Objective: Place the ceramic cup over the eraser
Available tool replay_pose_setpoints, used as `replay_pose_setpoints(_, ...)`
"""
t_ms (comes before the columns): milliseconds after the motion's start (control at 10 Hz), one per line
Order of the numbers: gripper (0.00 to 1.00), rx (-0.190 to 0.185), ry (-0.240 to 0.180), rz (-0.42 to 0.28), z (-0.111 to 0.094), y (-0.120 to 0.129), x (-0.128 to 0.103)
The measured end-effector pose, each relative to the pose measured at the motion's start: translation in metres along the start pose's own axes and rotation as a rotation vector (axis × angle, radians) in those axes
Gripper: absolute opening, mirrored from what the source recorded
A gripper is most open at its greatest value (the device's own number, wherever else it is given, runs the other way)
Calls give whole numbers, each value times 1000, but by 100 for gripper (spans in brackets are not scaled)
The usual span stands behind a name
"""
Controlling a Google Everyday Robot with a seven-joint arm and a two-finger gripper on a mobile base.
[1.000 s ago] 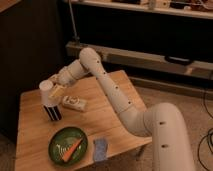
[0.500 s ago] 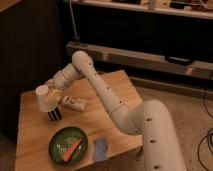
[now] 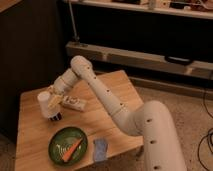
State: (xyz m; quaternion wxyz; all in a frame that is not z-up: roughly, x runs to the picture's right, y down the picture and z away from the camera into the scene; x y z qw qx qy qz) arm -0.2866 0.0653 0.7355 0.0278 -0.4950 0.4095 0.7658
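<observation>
One arm reaches from lower right across the wooden worktop (image 3: 35, 135) toward its left side. The gripper (image 3: 54, 99) is opening on the ceramic cup (image 3: 45, 104), releasing it from the cup's right side. The cup sits upright, directly above the eraser (image 3: 56, 117), whose dark striped face pokes out under the cup's base. Can't tell if the cup touches the worktop or sits just above it. A whitish flat block (image 3: 74, 104) lies just right of the gripper. A green plate (image 3: 56, 141) with an orange carrot-like piece (image 3: 71, 149) sits near the front edge, and a blue square pad (image 3: 100, 149) lies just right of it.
</observation>
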Motion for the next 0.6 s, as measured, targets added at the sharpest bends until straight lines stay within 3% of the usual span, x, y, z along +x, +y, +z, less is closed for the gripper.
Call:
replay_pose_setpoints(300, 80, 3, -6, -40, 6, -4, 0)
replay_pose_setpoints(400, 80, -1, -36, -52, 6, -4, 2)
replay_pose_setpoints(600, 80, 2, -44, -49, 8, -5, 3)
